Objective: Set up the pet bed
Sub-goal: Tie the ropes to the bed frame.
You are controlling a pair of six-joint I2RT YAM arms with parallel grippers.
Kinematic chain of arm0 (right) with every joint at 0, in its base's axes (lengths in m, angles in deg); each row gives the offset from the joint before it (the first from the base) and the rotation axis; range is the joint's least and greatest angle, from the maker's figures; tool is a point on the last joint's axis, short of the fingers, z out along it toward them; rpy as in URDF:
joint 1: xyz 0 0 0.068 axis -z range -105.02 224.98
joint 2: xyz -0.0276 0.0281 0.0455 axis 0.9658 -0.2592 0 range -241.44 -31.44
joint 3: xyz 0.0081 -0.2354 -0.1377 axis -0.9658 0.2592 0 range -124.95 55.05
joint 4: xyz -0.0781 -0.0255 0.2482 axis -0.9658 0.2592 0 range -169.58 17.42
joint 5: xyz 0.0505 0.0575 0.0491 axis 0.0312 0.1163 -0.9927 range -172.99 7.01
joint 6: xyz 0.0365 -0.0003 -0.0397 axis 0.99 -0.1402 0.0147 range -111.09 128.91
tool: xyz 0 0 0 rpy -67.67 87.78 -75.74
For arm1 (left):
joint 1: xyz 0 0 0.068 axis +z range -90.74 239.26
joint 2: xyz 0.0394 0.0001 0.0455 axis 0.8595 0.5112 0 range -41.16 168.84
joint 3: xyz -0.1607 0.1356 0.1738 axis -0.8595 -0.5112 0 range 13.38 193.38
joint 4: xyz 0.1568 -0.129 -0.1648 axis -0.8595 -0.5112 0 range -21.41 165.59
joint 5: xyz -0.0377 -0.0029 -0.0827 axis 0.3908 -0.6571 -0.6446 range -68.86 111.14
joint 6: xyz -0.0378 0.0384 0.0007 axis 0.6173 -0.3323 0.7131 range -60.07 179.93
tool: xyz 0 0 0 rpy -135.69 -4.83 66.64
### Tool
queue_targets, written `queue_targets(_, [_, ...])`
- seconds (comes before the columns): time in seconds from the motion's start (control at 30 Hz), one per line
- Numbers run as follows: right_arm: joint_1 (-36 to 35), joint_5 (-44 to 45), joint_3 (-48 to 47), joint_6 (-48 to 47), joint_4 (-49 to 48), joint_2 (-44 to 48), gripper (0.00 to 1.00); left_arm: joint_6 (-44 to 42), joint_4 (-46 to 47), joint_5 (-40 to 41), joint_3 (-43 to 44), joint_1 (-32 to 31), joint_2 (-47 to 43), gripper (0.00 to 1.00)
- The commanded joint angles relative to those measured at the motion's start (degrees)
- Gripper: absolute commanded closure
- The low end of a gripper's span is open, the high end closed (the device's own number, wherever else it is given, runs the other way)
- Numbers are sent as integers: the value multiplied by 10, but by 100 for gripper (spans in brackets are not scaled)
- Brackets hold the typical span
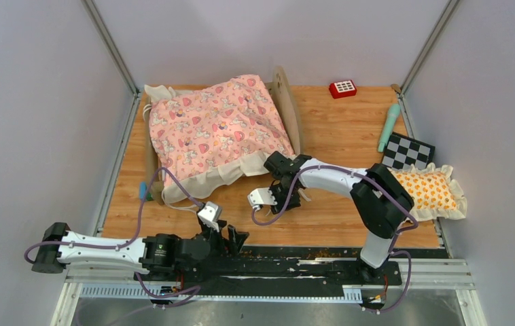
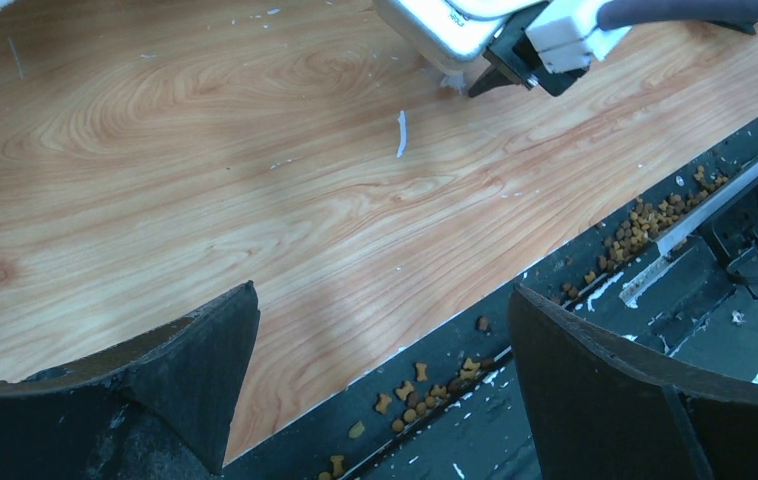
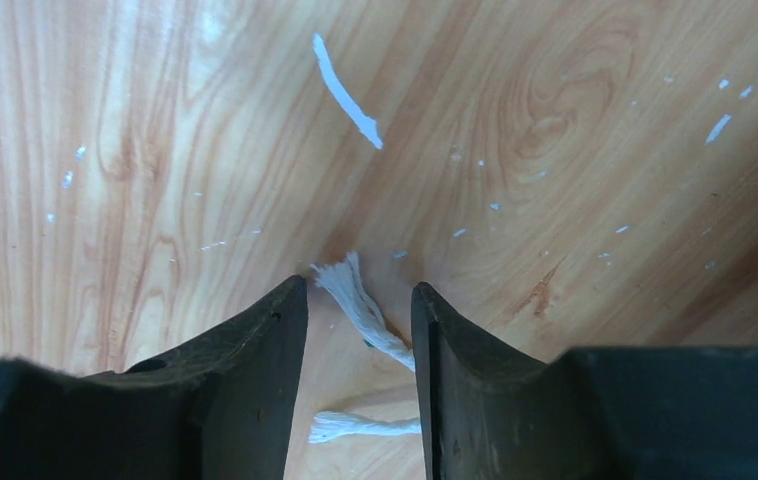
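The pet bed (image 1: 289,102) stands at the back left, its wooden headboard on the right side. A pink printed quilt (image 1: 214,125) with a cream ruffle covers it and hangs over the near edge. My right gripper (image 1: 294,197) points down at the table just in front of the bed's near right corner. In the right wrist view its jaws (image 3: 360,287) stand a narrow gap apart, with two frayed white cord ends (image 3: 360,300) lying between them, unclamped. My left gripper (image 1: 234,238) lies low at the table's front edge, wide open (image 2: 383,293) and holding nothing.
An orange-patterned frilled pillow (image 1: 431,191) lies at the right edge, behind the right arm. A checkerboard card (image 1: 407,151), a teal cylinder (image 1: 388,127) and a red keypad toy (image 1: 342,88) sit at the back right. Kibble (image 2: 425,385) lies in the black front rail.
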State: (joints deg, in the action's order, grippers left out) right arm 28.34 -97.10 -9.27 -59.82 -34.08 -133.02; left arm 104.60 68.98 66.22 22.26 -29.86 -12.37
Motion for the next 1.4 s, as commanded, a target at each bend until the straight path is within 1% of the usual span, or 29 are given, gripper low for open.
queue_targets(0.0, [12, 3, -29, -24, 23, -18, 59, 7, -9, 12, -4, 1, -16, 0])
queue_targets(0.07, [14, 4, -33, -25, 31, -26, 64, 8, -11, 12, -6, 1, -20, 0])
queue_targets(0.27, [19, -16, -47, -15, 41, -46, 98, 7, -5, 16, -8, 1, -17, 0])
queue_targets(0.4, [34, -73, -48, 14, 18, -24, 100, -27, 31, 19, -6, 1, -9, 0])
queue_targets(0.57, [49, -99, 17, 90, -100, 63, 100, -127, 111, 53, 6, 1, 16, 0])
queue_targets(0.7, [62, -121, 68, 152, -168, 122, 100, -238, 229, 75, -6, 1, 52, 0])
queue_targets(0.77, [70, -131, 88, 177, -193, 149, 100, -287, 335, 77, -23, 1, 83, 0])
queue_targets(0.9, [92, -146, 122, 240, -251, 200, 100, -356, 499, 74, -32, 4, 189, 3])
queue_targets(1.03, [112, -180, 134, 291, -279, 221, 100, -374, 638, 51, -4, 37, 364, 3])
queue_targets(1.1, [116, -183, 137, 310, -284, 226, 100, -409, 736, 49, 14, 45, 450, 3])
queue_targets(1.13, [118, -182, 137, 323, -286, 226, 100, -440, 793, 51, 23, 48, 495, 3])
queue_targets(1.17, [120, -181, 137, 333, -288, 226, 100, -462, 871, 52, 30, 53, 533, 3])
queue_targets(1.23, [122, -180, 137, 353, -291, 226, 100, -487, 978, 43, 42, 63, 615, 5])
queue_targets(1.3, [122, -181, 140, 377, -302, 228, 100, -499, 988, 34, 75, 70, 669, 4])
queue_targets(1.37, [122, -180, 148, 403, -321, 235, 100, -507, 988, 25, 103, 72, 702, 3])
